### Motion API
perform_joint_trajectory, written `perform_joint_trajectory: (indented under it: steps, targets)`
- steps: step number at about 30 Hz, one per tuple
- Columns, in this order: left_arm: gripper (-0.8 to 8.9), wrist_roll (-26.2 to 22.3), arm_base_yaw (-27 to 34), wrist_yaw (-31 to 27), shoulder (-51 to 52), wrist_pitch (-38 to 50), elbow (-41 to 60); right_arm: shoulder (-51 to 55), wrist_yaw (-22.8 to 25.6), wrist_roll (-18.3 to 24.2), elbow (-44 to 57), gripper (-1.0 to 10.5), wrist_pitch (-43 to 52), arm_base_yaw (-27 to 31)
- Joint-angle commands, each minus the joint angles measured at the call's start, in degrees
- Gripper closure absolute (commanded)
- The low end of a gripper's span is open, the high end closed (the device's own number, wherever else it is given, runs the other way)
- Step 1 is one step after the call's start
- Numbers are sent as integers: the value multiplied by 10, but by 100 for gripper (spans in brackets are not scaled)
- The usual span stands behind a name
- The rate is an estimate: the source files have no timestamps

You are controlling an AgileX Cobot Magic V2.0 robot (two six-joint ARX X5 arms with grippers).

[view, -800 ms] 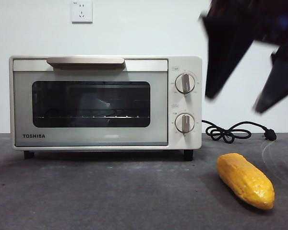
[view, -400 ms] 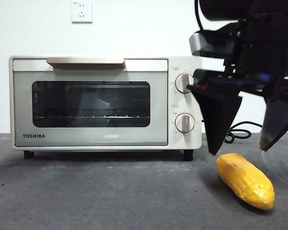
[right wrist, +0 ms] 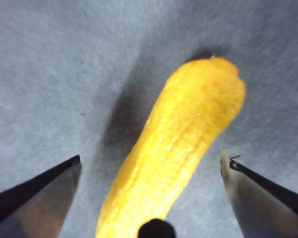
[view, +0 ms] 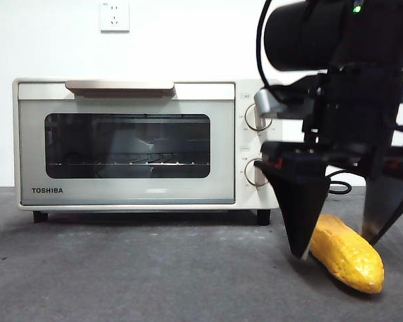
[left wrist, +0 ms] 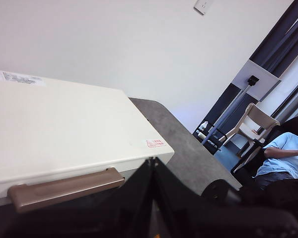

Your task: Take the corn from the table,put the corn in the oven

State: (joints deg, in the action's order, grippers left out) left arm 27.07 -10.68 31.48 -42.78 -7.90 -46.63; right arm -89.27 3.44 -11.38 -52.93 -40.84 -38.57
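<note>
Corn [view: 346,258], yellow-orange bumpy glossy cob with tapered ends, lies flat and angled on the dark grey matte counter [view: 141,275], in front and to the right of the cream Toshiba oven [view: 148,144], which stands upright with its dark glass door closed.

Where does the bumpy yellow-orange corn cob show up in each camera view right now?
Front view: the bumpy yellow-orange corn cob lies at lower right on the dark grey table, between the open jaws of the right gripper.
Left wrist view: not in it; only the top of the cream-white toaster oven.
Right wrist view: the cob fills the centre, between the jaws.
Shared landmark: the right gripper's two black jaws on either side of the cob.
</note>
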Motion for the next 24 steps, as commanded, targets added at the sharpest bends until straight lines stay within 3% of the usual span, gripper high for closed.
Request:
perform_joint_trajectory:
  steps: [1, 5, 13, 19, 24]
  targets:
    - [817, -7, -2, 0, 2, 2, -1, -15, -2, -4, 1, 625, 1, 1]
    - [817, -7, -2, 0, 2, 2, -1, -17, -3, -4, 1, 952, 5, 1]
    - [817, -10, -2, 0, -3, 2, -1, -1, -2, -4, 0, 958, -23, 0]
    - [818, -28, -6, 0, -25, -2, -1, 76, -5, -5, -1, 958, -48, -1]
    - [819, -54, -22, -2, -58, 0, -1, 187, -53, -6, -2, 958, -56, -1]
